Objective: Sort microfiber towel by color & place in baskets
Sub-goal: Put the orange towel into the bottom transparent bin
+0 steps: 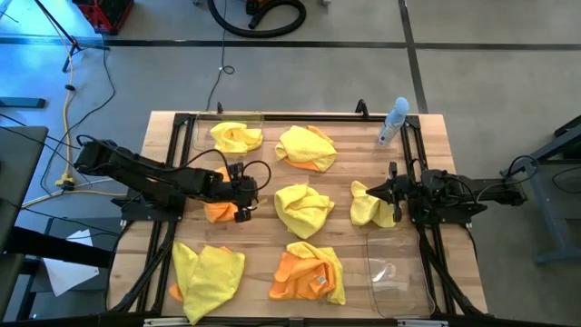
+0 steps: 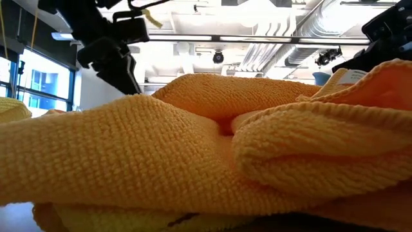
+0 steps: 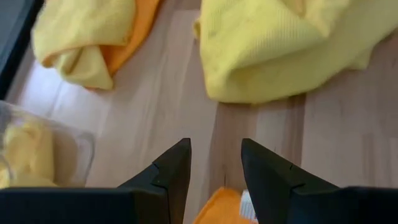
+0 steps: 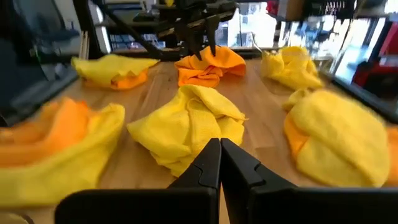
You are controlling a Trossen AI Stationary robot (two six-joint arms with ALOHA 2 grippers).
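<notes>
Several yellow and orange microfiber towels lie spread on the wooden table. My left gripper [image 1: 241, 207] is open, its fingers pointing down over an orange towel [image 1: 218, 212]; that cloth and its white tag show between the fingers [image 3: 224, 208]. My right gripper [image 1: 390, 193] is shut beside a yellow towel [image 1: 368, 209], which lies in front of the fingertips [image 4: 186, 124]. One clear basket [image 1: 201, 127] at the far left holds a yellow towel [image 1: 236, 137]. The other basket [image 1: 397, 272] stands near right. My right gripper's shut fingertips [image 4: 219, 149] stand at the edge of the yellow towel [image 4: 193, 155], coming level from the table's right. I cannot tell whether they touch it; no cloth shows between the fingers.
A pale blue spray bottle [image 1: 392, 122] stands at the far right of the table. More towels lie far centre [image 1: 306, 147], centre [image 1: 302, 209], near left [image 1: 209, 270] and near centre [image 1: 309, 272]. Black arm frames run along both sides. A towel [image 2: 206, 148] fills the low view.
</notes>
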